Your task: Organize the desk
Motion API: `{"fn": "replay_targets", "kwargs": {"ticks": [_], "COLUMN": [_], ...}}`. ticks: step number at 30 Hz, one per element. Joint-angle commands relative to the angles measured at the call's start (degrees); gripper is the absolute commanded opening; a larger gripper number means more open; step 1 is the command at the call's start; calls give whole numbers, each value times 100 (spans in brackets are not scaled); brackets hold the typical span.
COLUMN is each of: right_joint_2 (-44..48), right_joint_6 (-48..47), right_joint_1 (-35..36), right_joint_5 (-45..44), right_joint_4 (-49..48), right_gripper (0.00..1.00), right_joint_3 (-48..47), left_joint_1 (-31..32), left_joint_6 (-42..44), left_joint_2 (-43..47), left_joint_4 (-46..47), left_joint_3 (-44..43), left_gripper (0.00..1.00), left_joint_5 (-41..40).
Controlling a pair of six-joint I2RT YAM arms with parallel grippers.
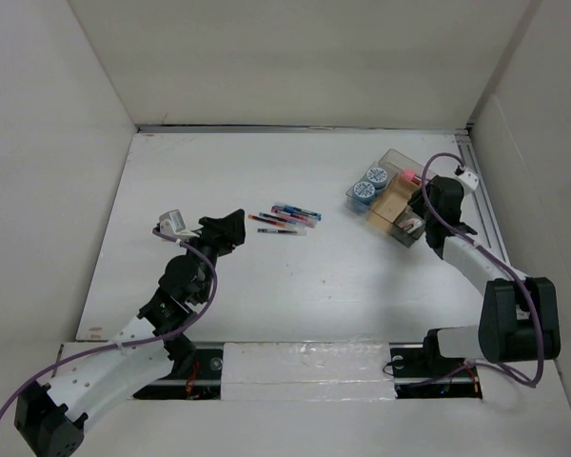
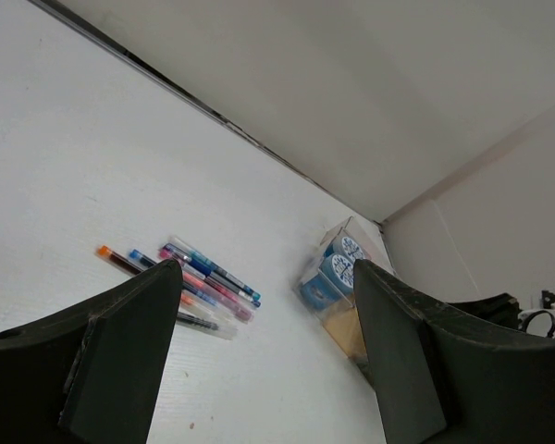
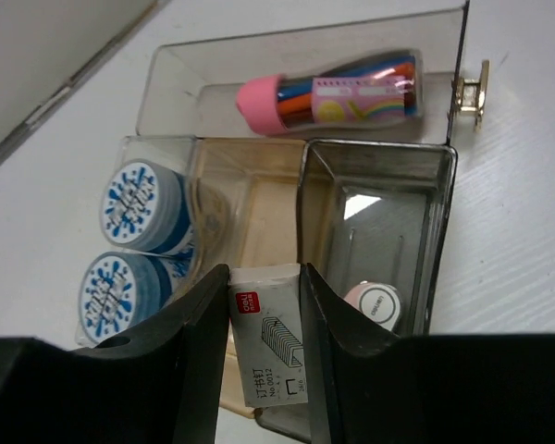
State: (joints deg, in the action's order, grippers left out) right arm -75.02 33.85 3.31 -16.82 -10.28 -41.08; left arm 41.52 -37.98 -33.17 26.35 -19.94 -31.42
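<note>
Desk (image 1: 314, 286) surface fills the top view, white and walled on three sides. Toward its far right side sits a clear tray (image 1: 392, 153), already holding two blue-patterned round tubs (image 3: 139, 199) and a pink-capped tube of pens (image 3: 328, 95). The right end effector (image 3: 265, 305) is over that tray, pinching a small box of staples (image 3: 270, 388) above the tan middle compartment (not yet let go). The left end effector (image 2: 266, 273) hangs spread and empty near the loose pens (image 1: 285, 220) lying mid-desk; those look like the main work left, so I judge the tidying roughly half done.
</note>
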Motion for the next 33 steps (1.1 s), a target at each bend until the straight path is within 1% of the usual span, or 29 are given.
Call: {"fn": "replay_targets", "kwargs": {"ticks": [1,3,4,9,13,15,16,17,18,19,20,21,22,23,24,25,26,27,28,30,31,32,33], "right_joint_2": [-196,-249,-241,-65,5,-30,-30,-21,-21,-56,-117,-396,-582,-992,-1205,-1399,-1592,-1768,-2083,-2384,-2672,-2806,-2972], "right_joint_6": [272,403,421,526,544,448,334,-32,-201,-342,-665,-808,-992,-1368,-1372,-1485,-1704,-1793,-1898,-2048,-2057,-2144,-2163], "right_joint_1": [-120,-190,-191,-191,-252,-252,-252,-17,133,317,511,861,1029,1379,1557,1733,1882,2032,2285,2489,2621,2622,2683], "right_joint_5": [135,-84,-59,-348,-279,-68,72,569,827,1012,1440,1636,1995,2355,2359,2367,2367,2333,2280,1903,1745,1717,1717], "right_joint_4": [-133,-36,-26,141,167,167,-50,-253,-464,-814,-965,-1045,-898,-601,-598,-328,-229,-89,130,376,665,746,825], "right_gripper": [31,34,39,47,67,68,60,52,42,20,13,7,0,0,0,0,4,7,16,26,38,43,46], "right_joint_3": [-128,-190,-190,-146,-93,-128,-120,-85,-23,3,-5,-188,-364,-792,-796,-1197,-1392,-1603,-1970,-2376,-2570,-2937,-3132], "left_joint_1": [-21,-21,-21,-21,-21,-21,-21,-21,-21,-21,-21,-21,-21,-21,-21,-21,-21,-21,-21,-21,-21,-21,-21], "left_joint_6": [18,18,10,10,27,10,18,18,18,10,1,-17,-52,-78,-78,-87,-122,-131,-148,-87,-61,-61,-61], "left_joint_2": [21,21,30,30,30,12,30,47,73,82,82,91,135,213,214,301,363,407,503,548,522,487,443], "left_joint_4": [239,195,187,204,230,178,160,177,204,230,196,160,143,169,169,204,195,160,160,248,283,266,231], "left_joint_3": [-1,-27,-27,-18,-1,-27,-36,-36,16,34,34,17,26,69,113,148,184,210,219,254,263,254,176], "left_gripper": [71,71,71,71,71,71,71,71,71,71,71,70,70,68,68,66,60,57,56,56,55,56,56], "left_joint_5": [13,-5,13,-13,5,-13,-5,-5,-5,-57,-92,-119,-145,-171,-172,-267,-303,-356,-374,-339,-286,-286,-260]}}
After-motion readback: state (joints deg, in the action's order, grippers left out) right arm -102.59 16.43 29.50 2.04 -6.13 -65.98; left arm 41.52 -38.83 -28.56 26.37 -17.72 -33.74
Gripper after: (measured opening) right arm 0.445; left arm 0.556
